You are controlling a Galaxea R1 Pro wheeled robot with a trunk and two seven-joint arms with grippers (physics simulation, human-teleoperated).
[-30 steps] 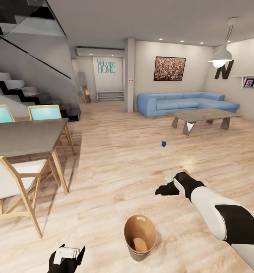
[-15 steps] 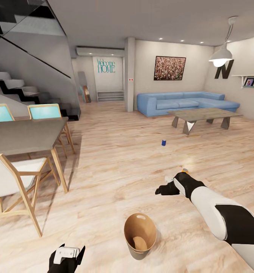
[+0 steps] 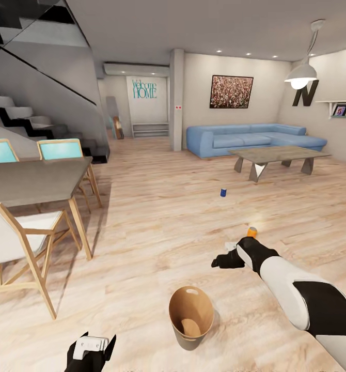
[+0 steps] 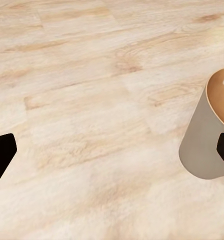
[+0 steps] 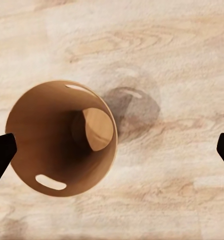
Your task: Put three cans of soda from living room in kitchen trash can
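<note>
Seen from the head camera, a dining table (image 3: 33, 181) with pale chairs fills the left of the frame. At lower left the left gripper (image 3: 90, 351) hangs low over the wooden floor (image 3: 142, 217); its wrist camera shows the jaws set wide and empty. Bottom centre, the tash can (image 3: 191, 318) stands open-mouthed on the boards, apparently brought here so cans can be dropped in close by. Right of centre, the right gripper (image 3: 219, 260) reaches out above the floor, jaws wide and holding nothing. Its wrist camera looks straight down the bin, showing a tan interior with no can inside, which the head camera also shows. Just beyond that wrist sits an orange can (image 3: 252, 231); a dark blue can (image 3: 223, 192) stands further off, mid-frame. At upper right, the blue sofa (image 3: 245, 138) and coffee table (image 3: 276, 157) mark the living room.
</note>
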